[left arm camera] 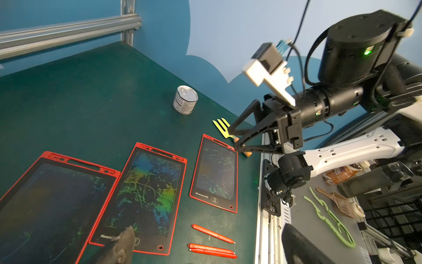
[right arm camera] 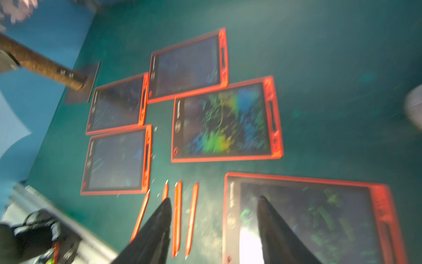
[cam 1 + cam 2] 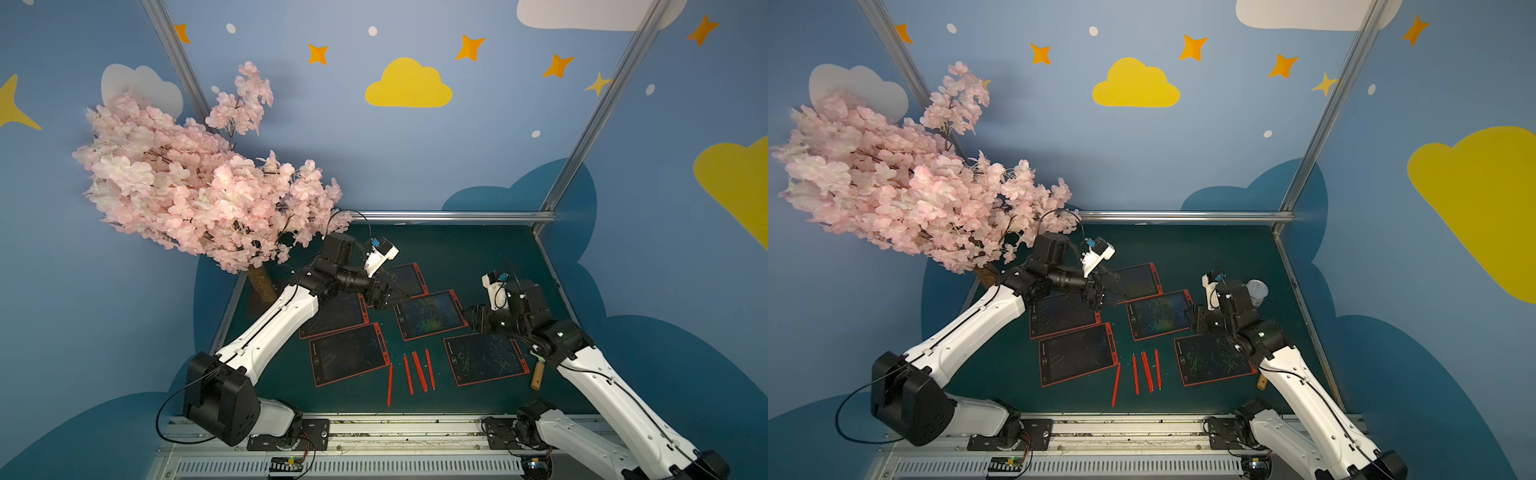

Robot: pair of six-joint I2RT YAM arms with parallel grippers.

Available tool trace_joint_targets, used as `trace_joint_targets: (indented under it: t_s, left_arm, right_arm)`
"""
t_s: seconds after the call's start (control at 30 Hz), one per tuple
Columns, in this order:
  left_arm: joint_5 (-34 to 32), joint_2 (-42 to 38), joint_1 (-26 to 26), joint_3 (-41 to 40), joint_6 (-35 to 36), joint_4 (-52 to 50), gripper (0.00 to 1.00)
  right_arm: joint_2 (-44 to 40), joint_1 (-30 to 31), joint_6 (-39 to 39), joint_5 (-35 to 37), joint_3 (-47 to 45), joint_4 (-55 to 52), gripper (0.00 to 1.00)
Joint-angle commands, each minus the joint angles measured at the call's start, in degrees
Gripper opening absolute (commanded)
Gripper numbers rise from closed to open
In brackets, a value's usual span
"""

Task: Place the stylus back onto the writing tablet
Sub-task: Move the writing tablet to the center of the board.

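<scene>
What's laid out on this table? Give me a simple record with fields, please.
Tablets: five, red-framed, flat on the green table
Pens: five red ones, loose on the table between the two front tablets
Other things: pink blossom tree, tin can, small rake
Left arm: jaws open, empty
Right arm: jaws open, empty

Tablets (image 3: 430,314): red frames, black screens with green, blue and yellow scribbles, densest on the middle unit. Styluses (image 3: 419,372): red. Table (image 3: 457,253): dark green. Walls (image 3: 415,166): blue, with yellow clouds, orange stars and white dots. Tree (image 3: 187,178): pink blossom, brown trunk. Arms (image 3: 270,328): white links, black joints. Can (image 1: 185,100): silver, printed label.
</scene>
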Motion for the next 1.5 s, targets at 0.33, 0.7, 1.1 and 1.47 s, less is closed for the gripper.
trace_joint_targets:
  t_s: [0.33, 0.7, 1.1, 1.47]
  left_arm:
    - [-3.2, -2.8, -1.6, -1.7, 1.2, -0.7, 0.99]
    - [-4.6, -3.0, -1.7, -1.7, 0.3, -0.3, 0.99]
    - [-5.6, -3.3, -1.8, -2.0, -0.4, 0.3, 0.99]
    - [-4.6, -2.4, -1.9, -2.0, -1.2, 0.9, 0.99]
  right_arm:
    - [5.3, 7.4, 13.7, 1.8, -8.4, -3.2, 0.40]
    - [7.3, 4.2, 18.6, 9.8, -8.6, -15.2, 0.58]
    - [5.5, -1.8, 21.1, 6.6, -10.7, -20.3, 0.89]
    - [10.9, -3.1, 25.3, 2.1, -13.2, -15.5, 0.98]
